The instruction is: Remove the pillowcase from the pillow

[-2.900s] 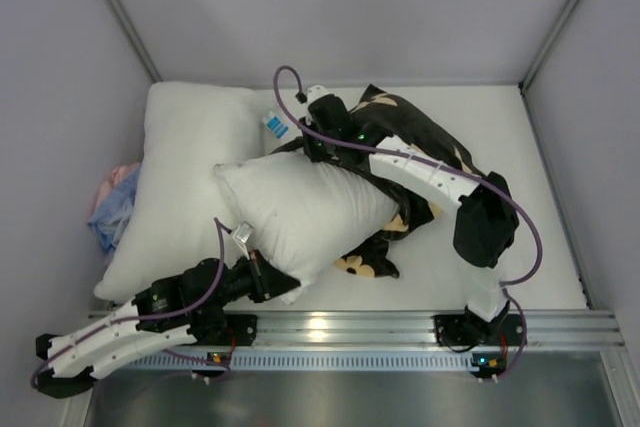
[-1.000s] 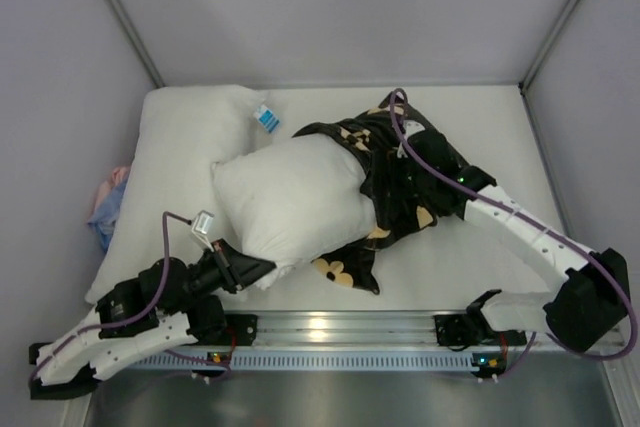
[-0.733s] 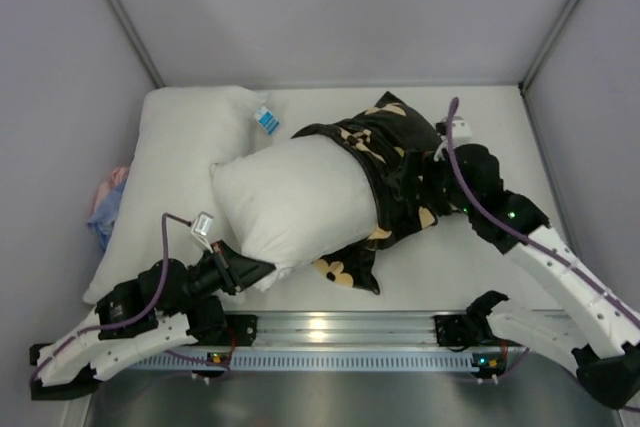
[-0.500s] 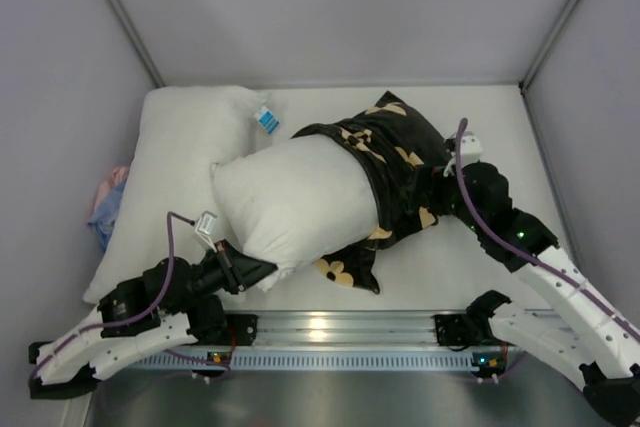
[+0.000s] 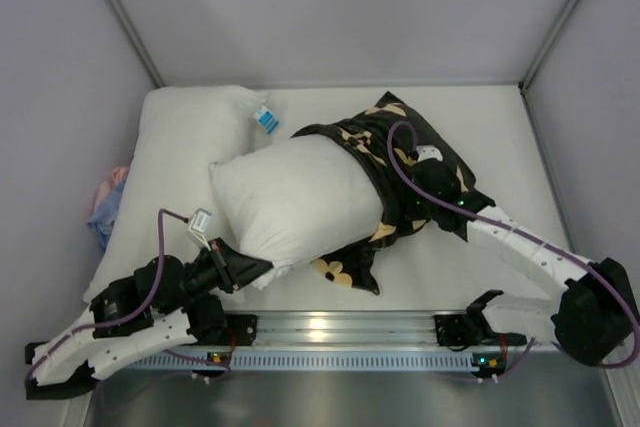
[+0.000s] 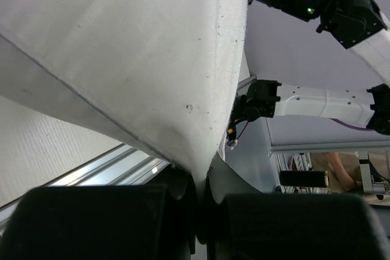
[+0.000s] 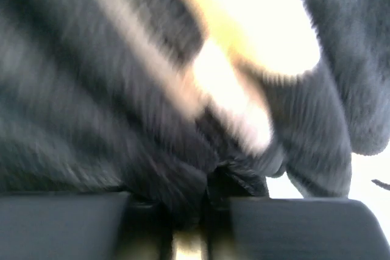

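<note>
The white pillow (image 5: 295, 202) lies mid-table, its left part bare, its right end still inside the black pillowcase (image 5: 405, 162) printed with tan flowers. My left gripper (image 5: 262, 267) is shut on the pillow's near corner; in the left wrist view the white fabric (image 6: 140, 71) is pinched between the jaws (image 6: 201, 199). My right gripper (image 5: 418, 195) is shut on a fold of the pillowcase; the right wrist view shows black velvety cloth (image 7: 122, 108) drawn into the closed jaws (image 7: 204, 202). A flap of the pillowcase (image 5: 350, 272) lies under the pillow's near edge.
A second white pillow (image 5: 180, 162) lies along the left, with a blue-white tag (image 5: 265, 118) by its far corner. A pink-blue cloth bundle (image 5: 108, 202) sits at the left wall. Grey walls enclose the table; a metal rail (image 5: 330, 332) runs along the near edge.
My right gripper swung out to the right side and has come back in onto the pillowcase, now shut on it. The left gripper kept its hold on the pillow corner.
</note>
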Motion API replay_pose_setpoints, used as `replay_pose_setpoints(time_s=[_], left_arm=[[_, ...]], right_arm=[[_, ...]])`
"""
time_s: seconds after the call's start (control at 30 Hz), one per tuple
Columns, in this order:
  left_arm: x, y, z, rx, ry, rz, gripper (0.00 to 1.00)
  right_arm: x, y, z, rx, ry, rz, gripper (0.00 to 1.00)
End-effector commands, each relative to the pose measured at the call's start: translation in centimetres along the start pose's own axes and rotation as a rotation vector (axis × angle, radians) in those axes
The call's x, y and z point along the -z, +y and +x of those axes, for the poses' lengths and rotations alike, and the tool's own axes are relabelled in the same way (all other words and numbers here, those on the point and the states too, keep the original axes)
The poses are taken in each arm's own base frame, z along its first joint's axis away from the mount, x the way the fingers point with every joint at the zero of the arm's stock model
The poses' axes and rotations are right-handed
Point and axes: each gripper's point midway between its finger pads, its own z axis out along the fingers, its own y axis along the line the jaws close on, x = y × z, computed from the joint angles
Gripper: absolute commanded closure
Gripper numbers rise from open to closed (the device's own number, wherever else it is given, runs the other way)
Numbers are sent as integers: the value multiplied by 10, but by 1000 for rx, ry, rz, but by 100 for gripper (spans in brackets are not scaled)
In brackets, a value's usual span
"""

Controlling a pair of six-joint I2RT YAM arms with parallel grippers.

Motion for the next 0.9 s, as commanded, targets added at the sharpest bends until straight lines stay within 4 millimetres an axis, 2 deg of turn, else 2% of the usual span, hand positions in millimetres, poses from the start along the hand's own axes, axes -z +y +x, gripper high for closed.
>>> replay_pose_setpoints(time_s=[0.0,0.03,0.13,0.17,0.2,0.23,0.27,0.33,0.37,0.47,0.5,0.6,0.63,0.7,0.73,0.77,0.8,0.83,0.87], left_arm=[[31,-53,-34,23,-86,188,100],[40,-59,-40,21,-99,205,100],[55,-57,-50,13,-131,193,100],[66,-62,-58,18,-151,210,100],[71,-58,-59,14,-155,198,100],[78,-56,-64,18,-178,196,100],[88,-59,-71,26,-197,211,100],[97,-54,-75,27,-214,199,100],[100,-54,-77,27,-218,195,100],[109,-54,-82,27,-234,195,100],[107,-53,-81,25,-231,190,100],[93,-45,-72,22,-208,152,100],[88,-42,-69,20,-196,137,100],[76,-37,-60,26,-168,105,100],[60,-27,-50,14,-136,59,100],[51,-24,-44,9,-116,40,100],[39,-26,-36,6,-82,33,100],[30,-23,-29,-1,-57,17,100],[16,-11,-17,-17,-23,-26,100]], right_arm=[[-18,-8,-35,-70,-86,103,94],[-28,-17,-31,-76,-66,152,100],[-44,-47,-33,-162,-39,238,100],[-47,-68,-39,-216,-42,280,100],[-51,-79,-39,-262,-33,298,100],[-55,-85,-36,-295,-11,286,100],[-55,-108,-40,-354,-19,324,100],[-52,-127,-42,-403,-32,362,100],[-51,-145,-40,-443,-35,398,100],[-43,-172,-44,-514,-77,450,100],[-41,-175,-48,-523,-88,446,100],[-37,-154,-57,-494,-106,338,100],[-29,-141,-67,-481,-140,277,100],[-22,-116,-69,-420,-152,203,100],[-7,-103,-79,-399,-200,151,97],[1,-85,-79,-358,-207,102,93],[10,-75,-81,-322,-222,72,84],[33,-64,-92,-300,-285,32,68],[47,-46,-97,-257,-310,-19,37]])
